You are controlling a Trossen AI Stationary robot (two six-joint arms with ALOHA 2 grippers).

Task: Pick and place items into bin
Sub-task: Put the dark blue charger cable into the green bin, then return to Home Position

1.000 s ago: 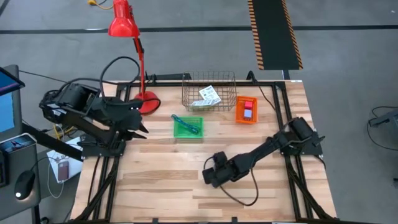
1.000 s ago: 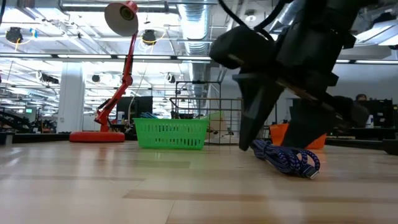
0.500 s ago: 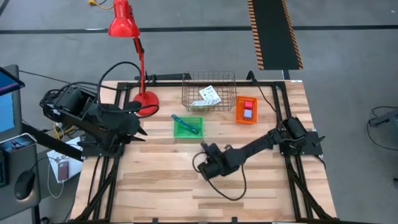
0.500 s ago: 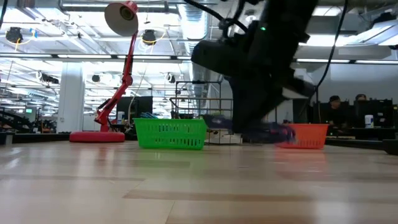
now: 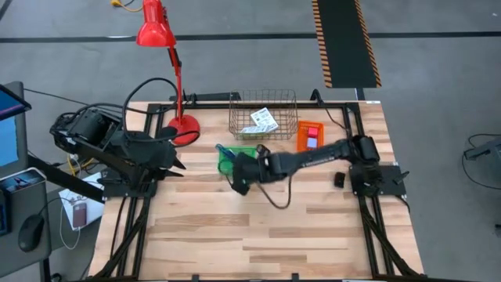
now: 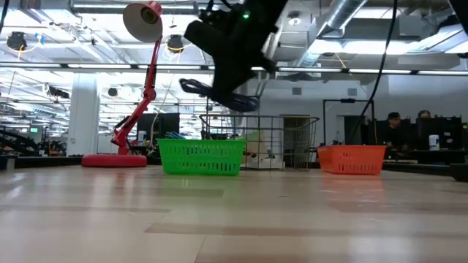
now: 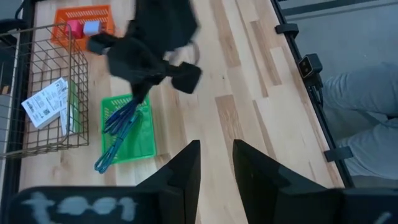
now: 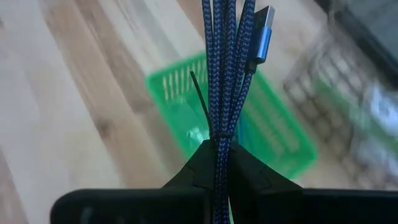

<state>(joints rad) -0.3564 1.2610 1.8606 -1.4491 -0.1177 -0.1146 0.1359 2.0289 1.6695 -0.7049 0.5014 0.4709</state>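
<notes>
Right gripper (image 8: 217, 163) clamping bundled blue cable (image 8: 222, 68), carrying toward green bin (image 5: 235, 160) near far edge; next: centring, releasing. Left gripper (image 7: 216, 163) parted, idling left edge.

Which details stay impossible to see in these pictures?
- High view: the right claw covers part of the green plastic basket, hiding its contents there.
- High view: the print on the white flat packet is too small to read.
- Right wrist view: the gold wire basket is blurred and cut off by the edge.

red desk lamp (image 5: 160, 47), wooden table (image 5: 235, 235), striped floor mat (image 5: 344, 39)
</notes>
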